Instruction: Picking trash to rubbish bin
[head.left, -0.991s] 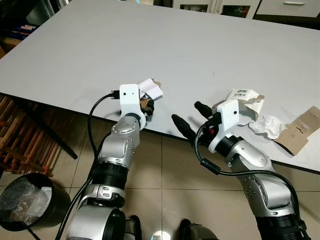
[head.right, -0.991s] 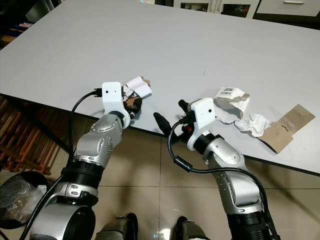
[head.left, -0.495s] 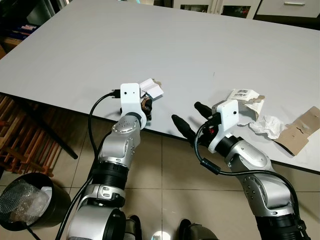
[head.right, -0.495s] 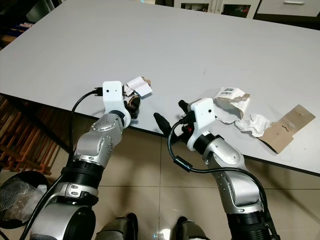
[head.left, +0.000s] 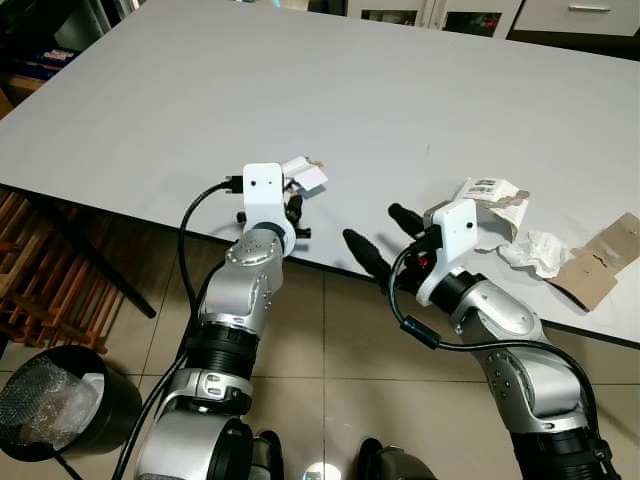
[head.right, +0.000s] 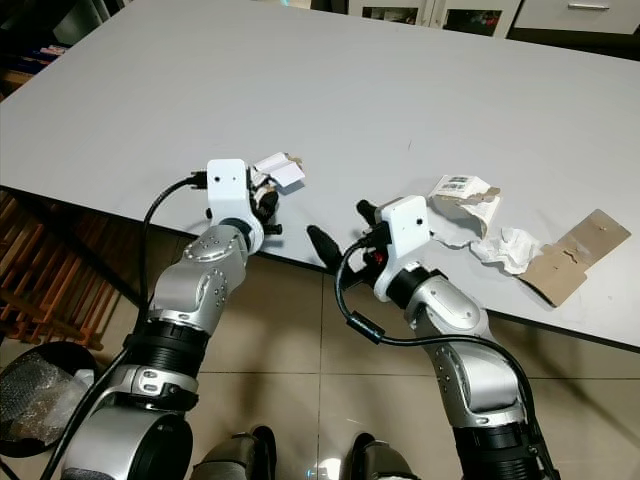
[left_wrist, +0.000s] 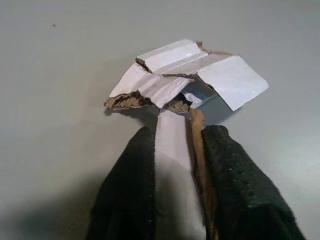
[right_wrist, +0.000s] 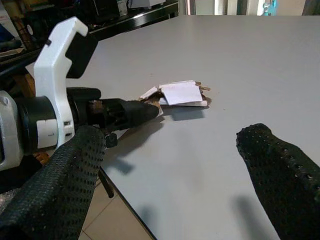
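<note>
A torn piece of white and brown cardboard (head.left: 306, 174) lies at the near edge of the grey table (head.left: 300, 70). My left gripper (left_wrist: 175, 134) is shut on a flap of the cardboard (left_wrist: 186, 75), which fans out just beyond the fingertips. My right gripper (head.left: 370, 222) hovers open over the table's near edge, right of the left one, with nothing between its fingers (right_wrist: 75, 165). More trash lies farther right: a torn white packet with a label (head.left: 490, 191), crumpled white paper (head.left: 532, 250) and a flat brown cardboard piece (head.left: 603, 260).
A black rubbish bin (head.left: 52, 402) with a clear plastic liner stands on the tiled floor at the lower left. A wooden rack (head.left: 35, 290) sits under the table on the left. White cabinets line the far side of the table.
My left gripper has edged up a little, carrying the cardboard piece with it. The right arm has stayed put.
</note>
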